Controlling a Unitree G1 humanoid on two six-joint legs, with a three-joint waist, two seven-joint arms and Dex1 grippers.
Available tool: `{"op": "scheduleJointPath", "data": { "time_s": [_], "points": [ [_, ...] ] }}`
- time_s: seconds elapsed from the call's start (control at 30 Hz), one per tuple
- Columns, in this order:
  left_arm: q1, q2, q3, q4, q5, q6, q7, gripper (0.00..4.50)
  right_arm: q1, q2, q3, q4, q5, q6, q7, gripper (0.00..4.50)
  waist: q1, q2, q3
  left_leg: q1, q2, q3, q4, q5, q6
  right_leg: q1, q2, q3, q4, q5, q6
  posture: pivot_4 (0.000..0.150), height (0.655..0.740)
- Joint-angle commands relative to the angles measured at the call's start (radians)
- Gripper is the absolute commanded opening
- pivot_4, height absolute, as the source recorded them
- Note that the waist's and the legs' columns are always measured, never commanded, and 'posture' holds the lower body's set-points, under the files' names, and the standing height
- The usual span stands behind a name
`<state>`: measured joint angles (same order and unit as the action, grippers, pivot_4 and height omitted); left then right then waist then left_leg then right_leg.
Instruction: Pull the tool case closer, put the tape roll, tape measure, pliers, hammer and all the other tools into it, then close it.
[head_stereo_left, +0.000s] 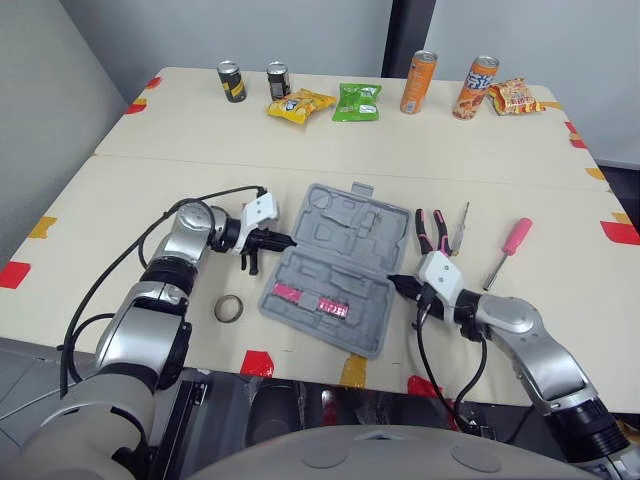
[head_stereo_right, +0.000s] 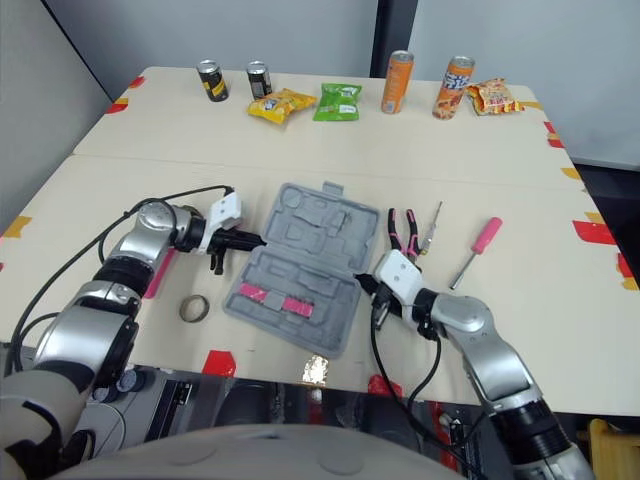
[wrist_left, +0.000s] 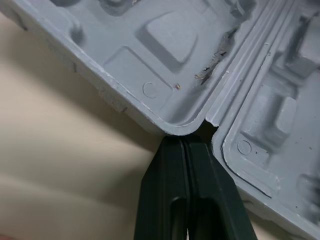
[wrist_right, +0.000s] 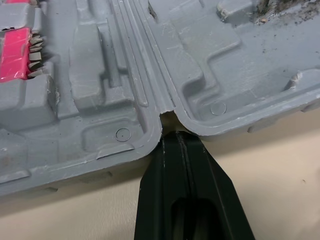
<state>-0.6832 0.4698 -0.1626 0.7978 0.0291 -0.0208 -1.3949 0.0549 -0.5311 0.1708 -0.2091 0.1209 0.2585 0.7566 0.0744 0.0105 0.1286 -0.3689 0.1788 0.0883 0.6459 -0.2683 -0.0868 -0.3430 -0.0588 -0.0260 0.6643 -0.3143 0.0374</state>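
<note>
Table (head_stereo_left: 130, 205) bears tool case (head_stereo_left: 335, 265), left gripper (head_stereo_left: 288, 241) touching it

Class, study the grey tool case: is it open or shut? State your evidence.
Open. The tool case lies spread flat, both moulded halves facing up either side of the hinge, pink bit strips showing in one.

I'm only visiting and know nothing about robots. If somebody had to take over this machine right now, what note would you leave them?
Left gripper: shut, tips at the hinge notch on the left edge of the tool case.
Right gripper: shut, tips at the opposite hinge notch.
The case lies open near the table's front edge, with a pink bit holder inside.
Outside it: tape roll to its left; pliers, thin tool and screwdriver to its right.
Left to do: load the tools, close the case.
</note>
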Motion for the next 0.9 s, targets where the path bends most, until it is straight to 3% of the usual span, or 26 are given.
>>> {"op": "scheduleJointPath", "data": {
  "time_s": [0.03, 0.27, 0.43, 0.9],
  "points": [
    [0.088, 0.003, -0.048, -0.189, -0.032, 0.14, -0.047, 0.05, 0.004, -0.022, -0.022, -0.052, 0.048, -0.022, 0.05, 0.0, -0.003, 0.0, 0.0, 0.0, 0.0, 0.0, 0.0, 0.0, 0.0, 0.0, 0.0, 0.0, 0.0, 0.0, 0.0, 0.15, 0.74],
    [0.276, 0.067, -0.081, -0.568, -0.075, 0.4, -0.019, 0.05, 0.035, -0.075, -0.037, -0.077, 0.098, -0.004, 0.13, 0.0, -0.017, 0.0, 0.0, 0.0, 0.002, 0.0, -0.001, 0.0, 0.0, 0.0, 0.0, 0.0, -0.002, 0.0, -0.001, 0.15, 0.74],
    [0.383, 0.099, -0.085, -0.742, -0.1, 0.521, 0.042, 0.05, 0.066, -0.114, -0.035, -0.099, 0.116, 0.011, 0.172, 0.0, -0.025, 0.001, 0.0, 0.0, 0.003, 0.0, -0.001, 0.0, 0.001, 0.0, 0.0, 0.0, -0.004, -0.001, -0.001, 0.15, 0.74],
    [0.488, 0.182, -0.123, -0.868, -0.15, 0.573, 0.091, 0.05, 0.109, -0.145, -0.021, -0.128, 0.125, 0.044, 0.209, 0.0, -0.035, 0.002, 0.0, 0.001, 0.003, 0.001, -0.002, -0.001, 0.006, -0.001, 0.0, 0.001, -0.004, -0.003, -0.006, 0.15, 0.74]
  ]
}}
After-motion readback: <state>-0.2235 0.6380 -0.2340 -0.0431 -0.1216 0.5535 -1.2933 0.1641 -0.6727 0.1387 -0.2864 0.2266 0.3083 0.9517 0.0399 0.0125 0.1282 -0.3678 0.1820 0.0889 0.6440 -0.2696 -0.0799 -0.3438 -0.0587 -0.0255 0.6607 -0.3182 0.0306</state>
